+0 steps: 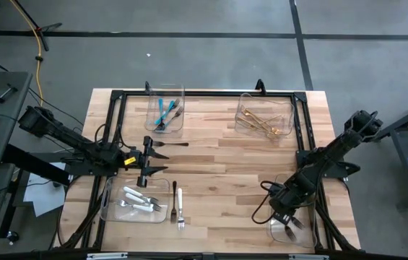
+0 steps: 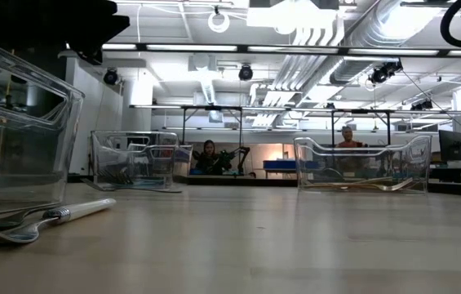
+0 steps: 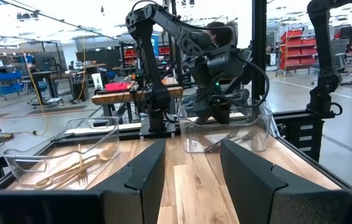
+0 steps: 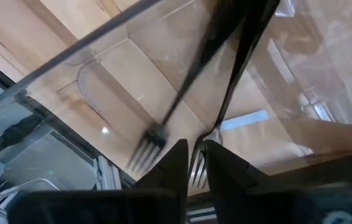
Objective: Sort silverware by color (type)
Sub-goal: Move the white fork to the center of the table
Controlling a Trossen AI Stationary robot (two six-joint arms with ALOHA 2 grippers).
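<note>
In the high view my right gripper (image 1: 284,215) hangs over the clear bin (image 1: 306,237) at the table's near right corner, opening, with a dark steel fork (image 4: 228,87) let go into the bin. A second dark fork (image 4: 176,106) lies in that bin. My left gripper (image 1: 159,157) is open above the table's left middle, fingers pointing right. A dark utensil (image 1: 175,144) lies on the wood just beyond its far-side finger. A dark fork (image 1: 175,189) and a white-handled fork (image 1: 180,206) lie flat near the front edge. Teal-handled pieces (image 1: 165,112), gold forks (image 1: 265,124) and white-handled pieces (image 1: 137,201) lie in their own bins. My right gripper has nothing in the narrow gap between its two fingers. The dark fork's tines show past the fingertips, down in the bin.
Four clear bins stand toward the table's corners: far left (image 1: 178,94), far right (image 1: 241,108), near left (image 1: 110,209), near right. A black frame (image 1: 211,94) runs around the tabletop. Bare wood (image 1: 225,173) lies in the middle. People sit in the room beyond (image 2: 208,151).
</note>
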